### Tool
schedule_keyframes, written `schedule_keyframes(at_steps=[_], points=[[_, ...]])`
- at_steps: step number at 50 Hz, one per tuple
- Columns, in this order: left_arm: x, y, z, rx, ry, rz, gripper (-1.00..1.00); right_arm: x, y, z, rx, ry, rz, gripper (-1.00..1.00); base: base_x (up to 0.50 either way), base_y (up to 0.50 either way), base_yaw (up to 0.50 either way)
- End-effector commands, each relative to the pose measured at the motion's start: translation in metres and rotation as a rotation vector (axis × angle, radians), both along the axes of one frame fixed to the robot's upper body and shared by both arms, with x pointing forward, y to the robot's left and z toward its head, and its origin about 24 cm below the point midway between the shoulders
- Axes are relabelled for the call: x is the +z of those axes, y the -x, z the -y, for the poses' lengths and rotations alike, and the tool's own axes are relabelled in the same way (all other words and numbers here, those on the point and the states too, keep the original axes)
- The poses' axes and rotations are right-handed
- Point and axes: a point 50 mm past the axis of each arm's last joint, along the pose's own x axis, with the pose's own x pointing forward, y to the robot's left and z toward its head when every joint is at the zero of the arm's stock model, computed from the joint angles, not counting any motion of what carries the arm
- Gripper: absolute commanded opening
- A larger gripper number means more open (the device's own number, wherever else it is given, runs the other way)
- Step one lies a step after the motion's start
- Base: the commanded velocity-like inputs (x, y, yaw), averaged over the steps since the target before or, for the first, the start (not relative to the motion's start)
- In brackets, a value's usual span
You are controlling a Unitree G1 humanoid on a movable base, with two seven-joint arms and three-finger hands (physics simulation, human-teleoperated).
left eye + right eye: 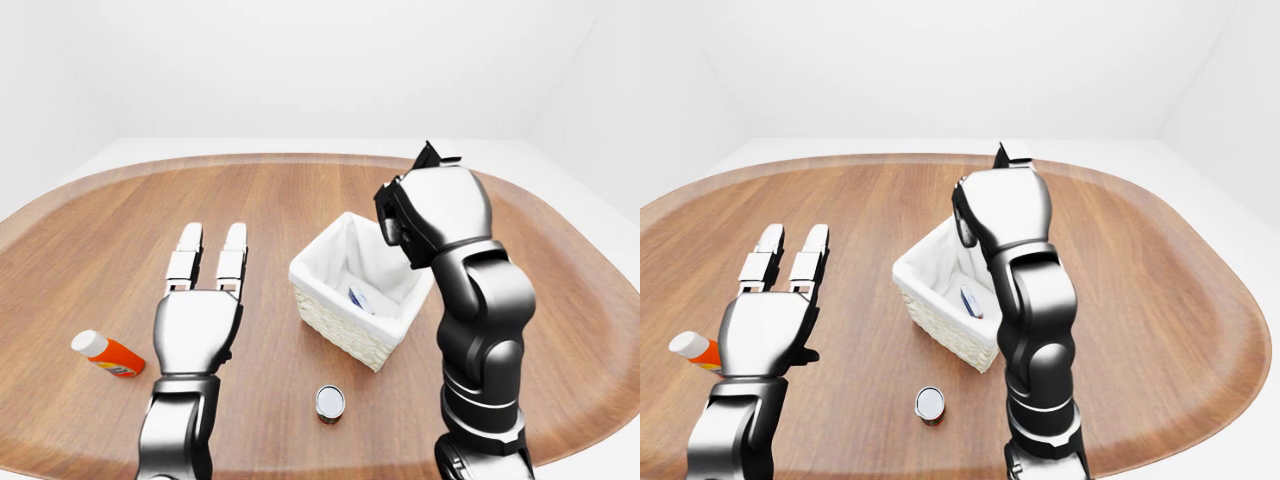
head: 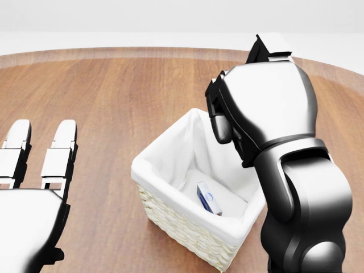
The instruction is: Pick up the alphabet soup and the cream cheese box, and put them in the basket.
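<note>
right hand point(image 2: 227, 122) over white-lined wicker basket point(image 2: 170, 219), fingers hidden, grip can't tell; alphabet soup not visible. blue cream cheese box point(image 2: 209, 198) lies inside basket. left hand point(image 1: 197, 325) flat, fingers straight, empty.

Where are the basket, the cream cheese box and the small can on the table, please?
basket point(image 2: 170, 224), head view, woven side wall.
cream cheese box point(image 2: 208, 197), head view, blue top face.
small can point(image 1: 330, 402), left-eye view, silver lid.
</note>
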Motion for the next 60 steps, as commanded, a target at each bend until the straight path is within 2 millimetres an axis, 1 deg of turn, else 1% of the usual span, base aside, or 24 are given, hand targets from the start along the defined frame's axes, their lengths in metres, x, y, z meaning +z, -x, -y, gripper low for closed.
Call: schedule_keyframes(at_steps=[1,7,14,18,22,26,29,32,37,40,44,60], points=[[0.000,0.000,0.000,0.000,0.001,0.002,1.00,0.001,-0.006,-0.016,-0.020,0.049,-0.006,-1.00,0.00,0.00,0.00],[0.001,0.000,0.000,0.000,0.002,0.003,1.00,-0.007,-0.007,-0.018,-0.031,0.052,-0.038,-1.00,0.00,0.00,0.00],[0.001,0.000,-0.001,0.001,0.008,0.000,1.00,-0.023,-0.010,-0.019,-0.033,0.054,-0.108,-1.00,0.00,0.00,0.00],[0.001,0.000,-0.001,0.002,0.008,0.001,1.00,-0.025,-0.009,-0.019,-0.042,0.069,-0.114,-1.00,0.00,0.00,0.00],[0.001,0.000,-0.001,0.003,0.011,-0.001,1.00,-0.032,-0.011,-0.021,-0.029,0.065,-0.147,-1.00,0.00,0.00,0.00],[0.000,-0.001,-0.001,0.002,0.012,0.000,1.00,-0.030,-0.014,-0.022,-0.026,0.065,-0.145,-1.00,0.00,0.00,0.00],[0.000,-0.001,-0.002,0.003,0.016,0.000,1.00,-0.031,-0.012,-0.027,-0.007,0.054,-0.151,-1.00,0.00,0.00,0.00],[0.001,-0.001,-0.002,0.003,0.017,0.001,1.00,-0.035,-0.014,-0.027,-0.009,0.067,-0.167,-1.00,0.00,0.00,0.00],[0.001,0.000,-0.001,0.002,0.017,0.002,1.00,-0.036,-0.014,-0.029,-0.010,0.074,-0.171,-1.00,0.00,0.00,0.00],[0.002,-0.001,-0.001,0.002,0.019,0.002,1.00,-0.042,-0.013,-0.031,-0.008,0.080,-0.192,-1.00,0.00,0.00,0.00],[0.001,-0.001,-0.002,0.001,0.018,0.003,1.00,-0.044,-0.012,-0.033,-0.002,0.076,-0.202,-1.00,0.00,0.00,0.00],[0.001,0.000,-0.002,0.000,0.016,0.003,1.00,-0.062,-0.014,-0.034,-0.004,0.095,-0.274,-1.00,0.00,0.00,0.00]])
